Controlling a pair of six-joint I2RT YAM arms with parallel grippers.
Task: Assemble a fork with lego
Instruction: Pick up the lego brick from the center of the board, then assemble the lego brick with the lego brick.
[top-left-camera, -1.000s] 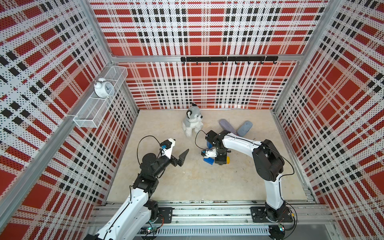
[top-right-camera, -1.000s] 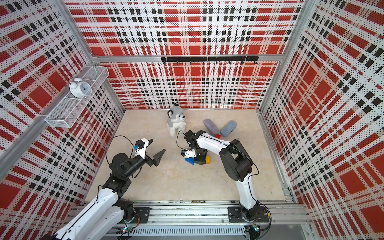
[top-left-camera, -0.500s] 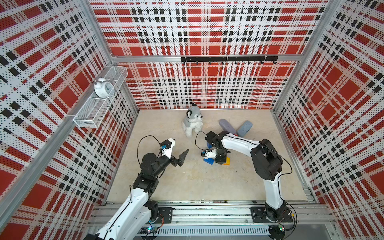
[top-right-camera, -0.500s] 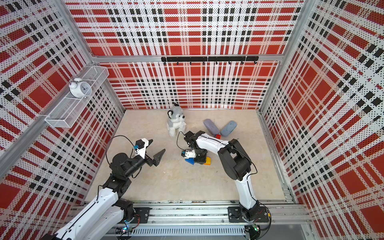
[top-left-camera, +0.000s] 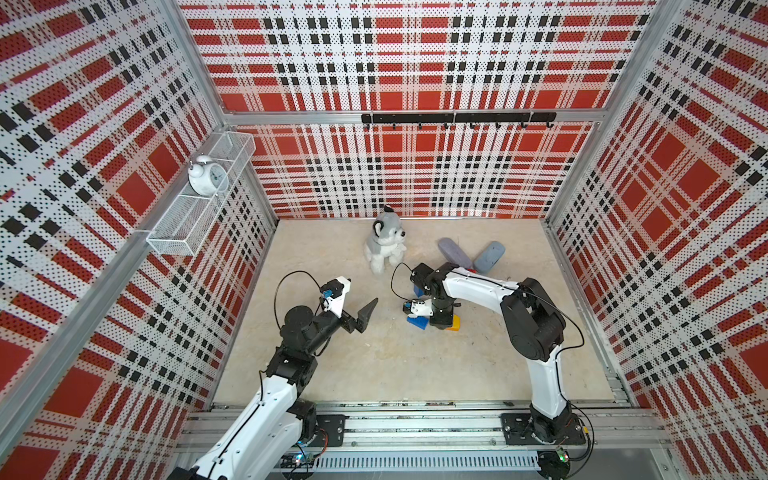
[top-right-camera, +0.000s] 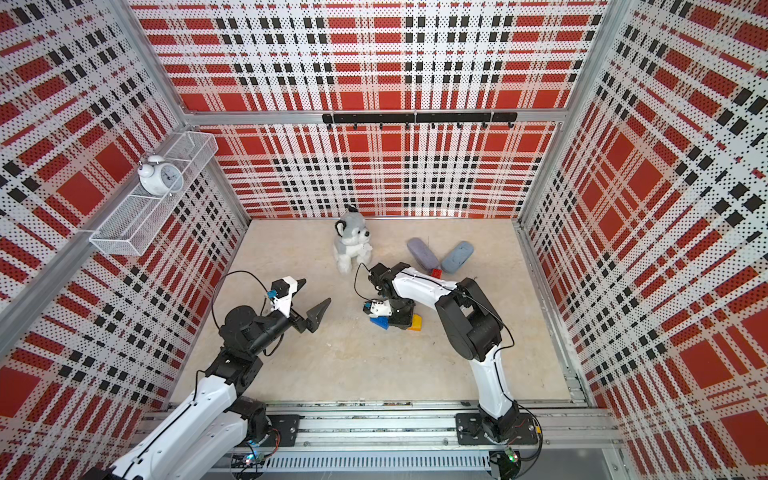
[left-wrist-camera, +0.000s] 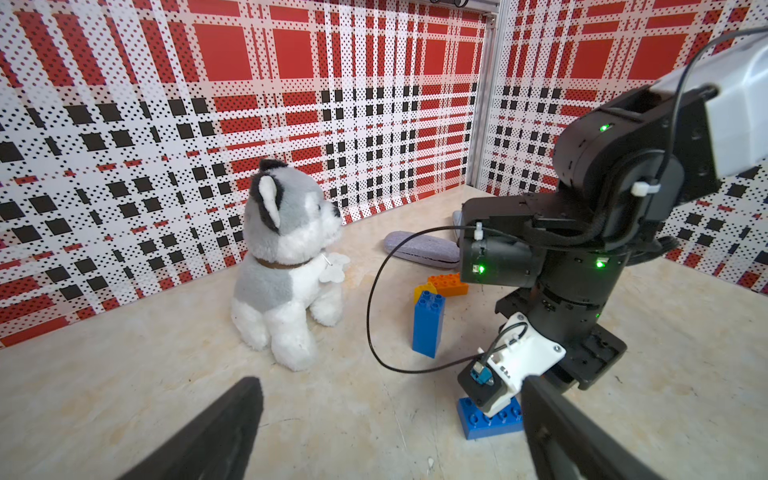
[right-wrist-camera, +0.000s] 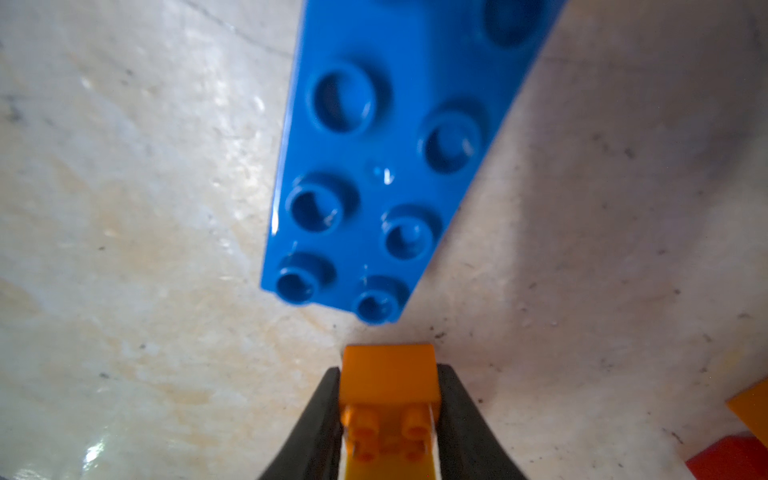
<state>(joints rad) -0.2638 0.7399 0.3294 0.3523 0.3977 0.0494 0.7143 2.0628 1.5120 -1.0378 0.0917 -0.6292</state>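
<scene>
The right pincer (top-left-camera: 440, 321) sits low over the worktop (top-left-camera: 374, 365) in both top views, nearer the robot than the plush dog (top-left-camera: 384, 245), a flat blue lego brick (top-left-camera: 417, 323) beside it; the left pincer (top-right-camera: 309, 297) hangs wide apart. In the left wrist view a tall blue brick (left-wrist-camera: 428, 324) stands near the dog. In the right wrist view the right pincer is clamped on an orange brick (right-wrist-camera: 390, 380).
</scene>
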